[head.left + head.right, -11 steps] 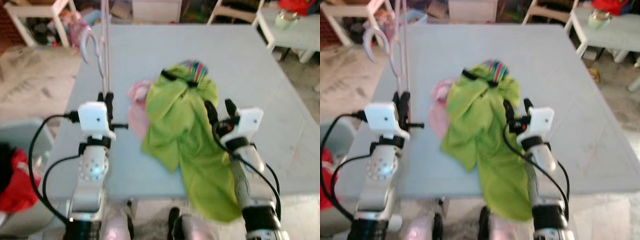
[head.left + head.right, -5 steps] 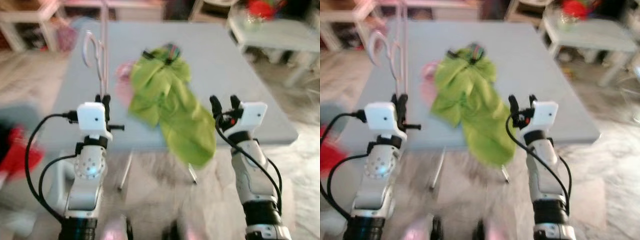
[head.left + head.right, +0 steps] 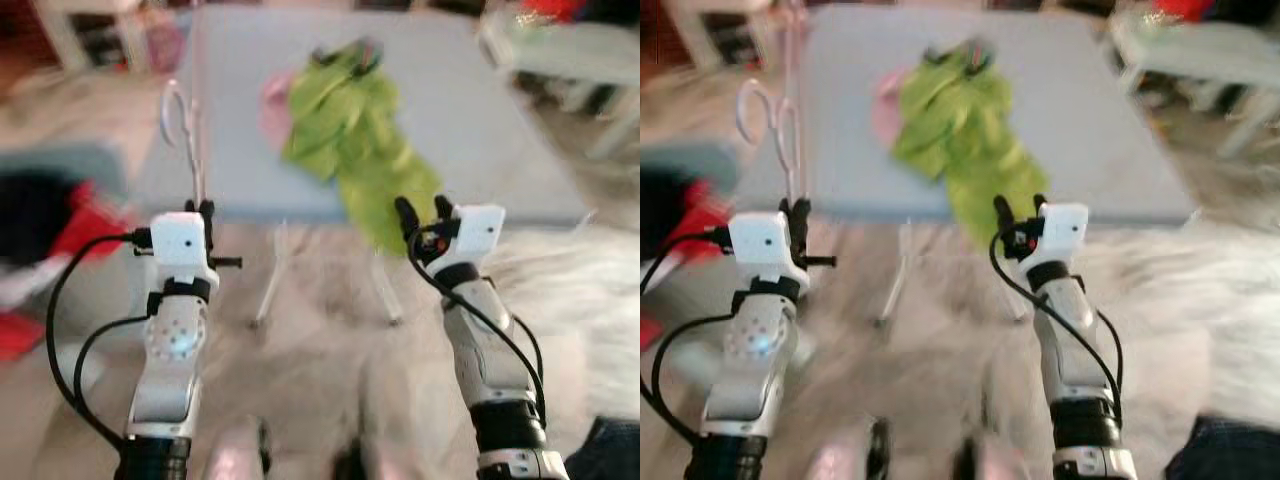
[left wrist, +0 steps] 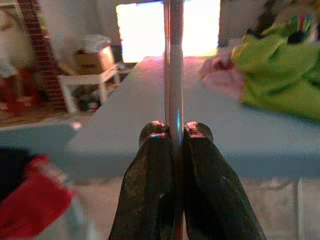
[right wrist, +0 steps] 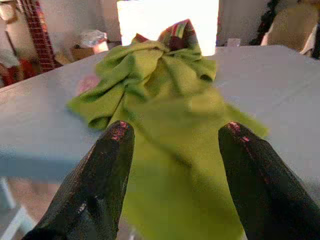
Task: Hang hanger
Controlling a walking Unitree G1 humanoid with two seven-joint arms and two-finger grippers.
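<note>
A thin pale hanger (image 3: 194,150) stands upright with its hook at the top, and my left gripper (image 3: 205,210) is shut on its lower rod. In the left wrist view the rod (image 4: 173,75) runs straight up from between the closed fingers (image 4: 155,165). My right gripper (image 3: 420,210) is open and holds nothing; its wrist view looks between the spread fingers (image 5: 107,165) at a green garment (image 5: 165,95). Both grippers hover over the floor in front of the table.
The grey-blue table (image 3: 470,120) carries the green garment (image 3: 365,130), which hangs over the front edge, and a pink cloth (image 3: 272,100). Its white legs (image 3: 270,280) stand ahead. Red and black things (image 3: 60,230) lie at the left. A white table (image 3: 570,50) stands at the back right.
The whole view has pulled back from the table, so the camera moved; the grippers now show over floor instead of tabletop. The hanger stays in the left gripper, the right stays open.
</note>
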